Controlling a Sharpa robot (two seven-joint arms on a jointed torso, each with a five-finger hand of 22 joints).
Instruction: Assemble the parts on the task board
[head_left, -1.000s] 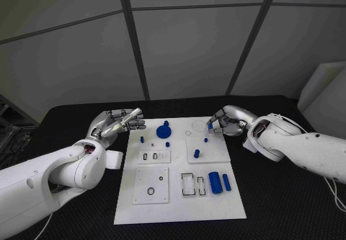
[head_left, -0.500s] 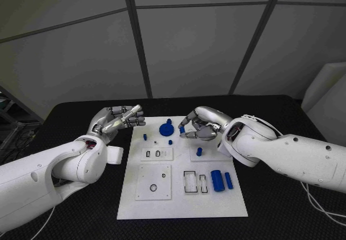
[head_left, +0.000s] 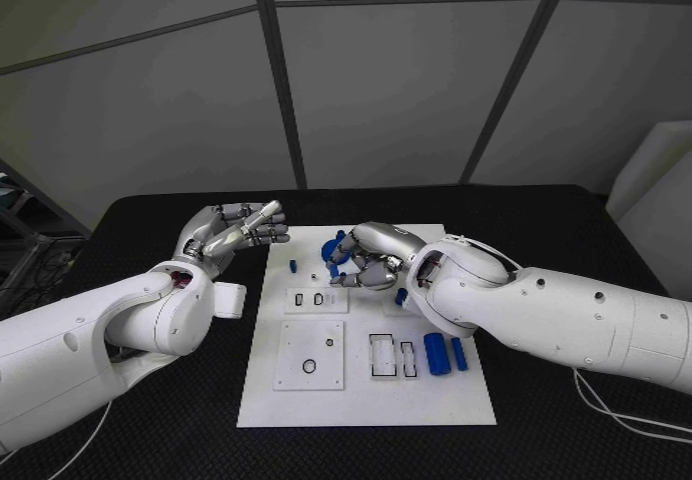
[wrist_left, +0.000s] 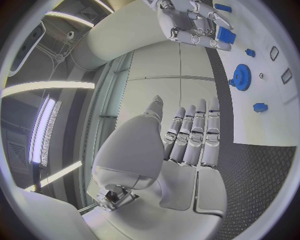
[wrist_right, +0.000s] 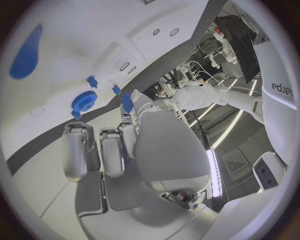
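The head camera looks down on the task board (head_left: 366, 400), while both wrist cameras, behind their hands, share its blue gear (wrist_left: 239, 77).

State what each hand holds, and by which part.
The right hand pinches a small blue part by its sides between its fingers. The left hand holds nothing.

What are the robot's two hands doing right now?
Left hand: open, holding nothing, raised beside the task board.
Right hand: its fingers hold a small blue part.
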